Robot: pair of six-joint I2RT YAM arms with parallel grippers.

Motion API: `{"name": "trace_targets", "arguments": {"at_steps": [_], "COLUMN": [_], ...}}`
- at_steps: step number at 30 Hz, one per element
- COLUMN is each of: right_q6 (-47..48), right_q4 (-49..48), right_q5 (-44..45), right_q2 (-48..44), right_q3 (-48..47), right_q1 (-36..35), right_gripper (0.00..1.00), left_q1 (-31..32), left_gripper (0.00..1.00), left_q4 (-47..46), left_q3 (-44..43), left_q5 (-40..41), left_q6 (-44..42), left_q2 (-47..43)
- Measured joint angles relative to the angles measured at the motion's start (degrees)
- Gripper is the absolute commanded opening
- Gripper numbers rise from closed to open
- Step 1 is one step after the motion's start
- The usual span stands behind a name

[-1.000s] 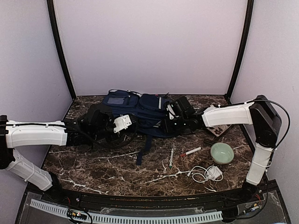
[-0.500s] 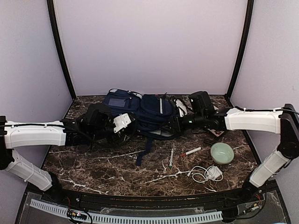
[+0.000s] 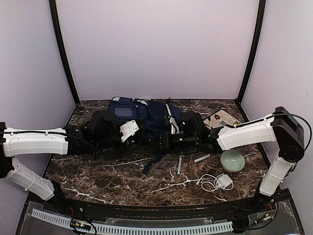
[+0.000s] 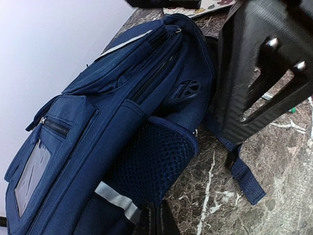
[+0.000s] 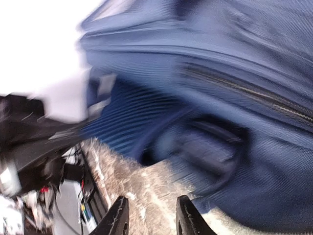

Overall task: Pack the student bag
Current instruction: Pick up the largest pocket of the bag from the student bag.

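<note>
Overhead view first: the student bag lies flat at the back middle of the marble table, and both arms reach in low toward its near edge. The left gripper sits right against the bag's near left side, the right gripper just beside it at the near middle. Off to the right, well apart from the bag, lie a red-capped marker, a slim pen, a green bowl and a white charger with its cable. A patterned card lies at the back right.

Over to the left wrist: the bag fills the view on its side, mesh pocket and grey reflective strip facing us, a strap trailing onto the marble. The left fingers are nearly closed at the bag's lower edge. Whether they pinch any fabric, I can't tell.

Right wrist now, and it's badly blurred: navy fabric and a zip line fill the top and right. The two fingers stand partly apart with bare marble showing between them and nothing in their grasp.
</note>
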State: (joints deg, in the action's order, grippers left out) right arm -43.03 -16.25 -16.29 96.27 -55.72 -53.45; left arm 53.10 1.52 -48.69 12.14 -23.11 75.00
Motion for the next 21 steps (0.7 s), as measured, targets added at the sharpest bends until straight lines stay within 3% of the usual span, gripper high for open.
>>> {"name": "trace_targets", "arguments": {"at_steps": [7,21], "right_q6": [-10.47,-15.85], "right_q4": [-4.59,-11.37], "right_q5": [4.48,6.23], "right_q2": [2.27,9.79], "right_q3": [3.58,-0.81], "right_q1": [0.24,0.42], "right_gripper": [0.31,0.31], "left_q1": [1.44,1.81], "left_gripper": [0.00,0.00], "left_q4": [-0.13,-0.57], "left_q3": [-0.02,-0.02], "left_q5": [-2.51,-2.82], "left_q6": [1.75,2.34], "left_q2": [0.04,0.37]}}
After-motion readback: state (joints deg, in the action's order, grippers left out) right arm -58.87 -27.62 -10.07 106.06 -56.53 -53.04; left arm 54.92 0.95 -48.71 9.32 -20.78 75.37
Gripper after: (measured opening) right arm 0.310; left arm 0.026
